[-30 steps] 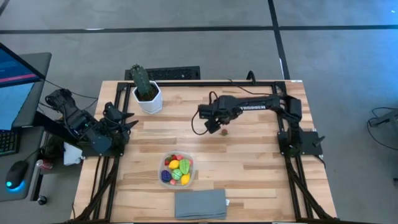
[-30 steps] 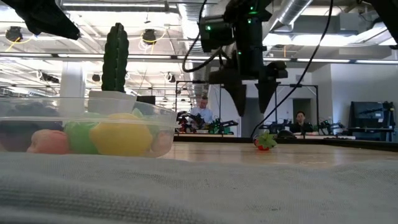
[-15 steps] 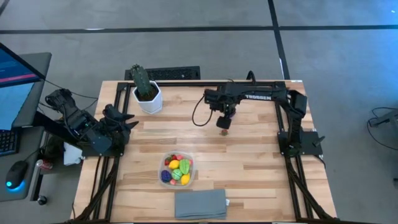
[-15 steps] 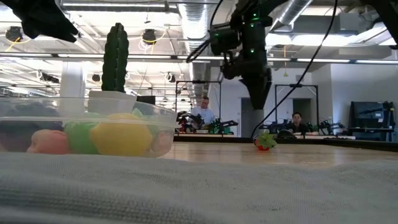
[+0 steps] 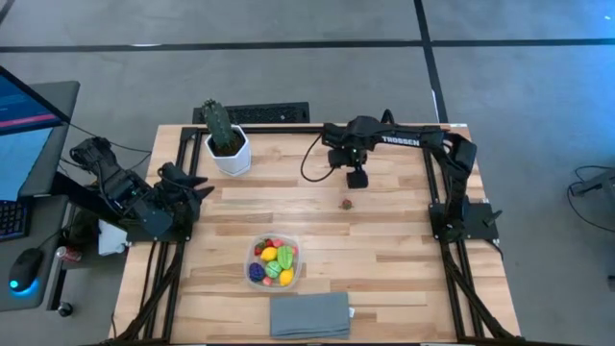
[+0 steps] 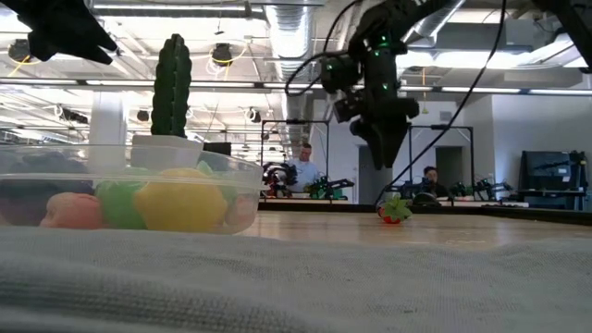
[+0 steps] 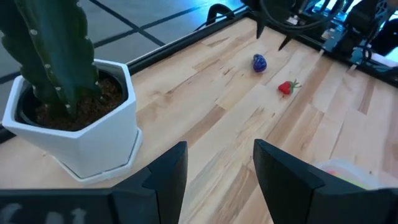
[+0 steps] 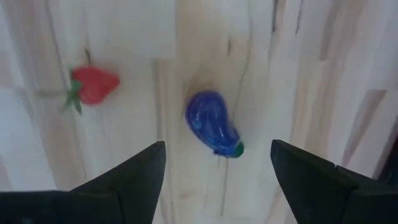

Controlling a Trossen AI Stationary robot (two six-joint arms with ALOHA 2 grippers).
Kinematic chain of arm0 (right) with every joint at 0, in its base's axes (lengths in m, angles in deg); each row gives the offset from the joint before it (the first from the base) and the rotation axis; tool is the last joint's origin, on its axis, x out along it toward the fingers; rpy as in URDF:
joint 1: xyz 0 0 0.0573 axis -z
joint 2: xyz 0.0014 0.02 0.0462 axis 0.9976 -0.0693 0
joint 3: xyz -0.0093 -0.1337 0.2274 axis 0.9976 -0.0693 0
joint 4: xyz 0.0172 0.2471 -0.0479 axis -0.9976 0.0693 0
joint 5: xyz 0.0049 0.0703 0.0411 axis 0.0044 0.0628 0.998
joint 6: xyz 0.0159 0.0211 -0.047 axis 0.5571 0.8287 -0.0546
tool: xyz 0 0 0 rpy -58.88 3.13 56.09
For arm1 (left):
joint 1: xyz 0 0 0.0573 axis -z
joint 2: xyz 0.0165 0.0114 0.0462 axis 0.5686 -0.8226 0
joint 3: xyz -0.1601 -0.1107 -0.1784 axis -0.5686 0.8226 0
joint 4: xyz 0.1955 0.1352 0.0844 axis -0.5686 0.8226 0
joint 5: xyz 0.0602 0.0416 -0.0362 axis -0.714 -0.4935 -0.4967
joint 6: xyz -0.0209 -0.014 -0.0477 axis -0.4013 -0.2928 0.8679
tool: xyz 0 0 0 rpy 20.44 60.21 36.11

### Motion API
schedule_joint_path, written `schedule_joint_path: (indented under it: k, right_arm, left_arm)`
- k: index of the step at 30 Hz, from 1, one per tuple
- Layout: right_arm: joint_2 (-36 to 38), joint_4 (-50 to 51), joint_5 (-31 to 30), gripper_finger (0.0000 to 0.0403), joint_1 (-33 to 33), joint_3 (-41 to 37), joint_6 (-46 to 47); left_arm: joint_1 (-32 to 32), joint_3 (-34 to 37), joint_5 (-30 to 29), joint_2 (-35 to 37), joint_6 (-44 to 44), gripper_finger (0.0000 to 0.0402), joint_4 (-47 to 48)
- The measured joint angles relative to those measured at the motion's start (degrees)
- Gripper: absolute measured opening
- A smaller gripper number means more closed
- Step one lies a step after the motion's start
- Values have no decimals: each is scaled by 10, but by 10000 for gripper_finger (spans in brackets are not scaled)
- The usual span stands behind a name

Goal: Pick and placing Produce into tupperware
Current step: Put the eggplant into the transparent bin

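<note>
Grey concrete floor (image 5: 288, 67) with dark lines ran around the wooden table (image 5: 384, 250). A monitor (image 5: 24, 120) glowed blue at the side. Behind were white walls, ceiling ducts (image 6: 287, 28) and two people (image 6: 301, 166) seated at benches.

My high camera looks straight down on the whole table (image 5: 384, 259). My low one sits at tabletop height by the 6 o'clock edge, facing 12, close behind the tupperware (image 6: 129, 190). My right wrist camera stares down, close on the strawberry (image 8: 93, 85), which my left wrist camera also catches.
</note>
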Motion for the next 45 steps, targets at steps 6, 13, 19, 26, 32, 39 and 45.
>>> schedule_joint_path:
  k: [6,13,19,26,32,39,45]
  right_arm:
    - [0,-32,0,306,9,-52,-64]
    - [-1,-99,0,306,3,-111,-68]
    - [-1,-149,-1,306,1,-145,-68]
    - [-1,-191,-3,306,6,-156,-68]
    - [-1,-204,-4,306,18,-155,-68]
    - [-1,-204,-1,306,25,-155,-68]
    - [-1,-204,14,306,25,-155,-73]
  left_arm:
    - [0,0,-21,0,-1,174,1]
    - [0,0,-39,0,-1,174,10]
    - [0,0,-40,0,0,174,11]
    - [0,0,-44,0,0,174,11]
    - [0,0,-54,0,5,174,11]
    - [0,0,-53,0,11,174,10]
    - [0,0,-53,0,11,174,10]
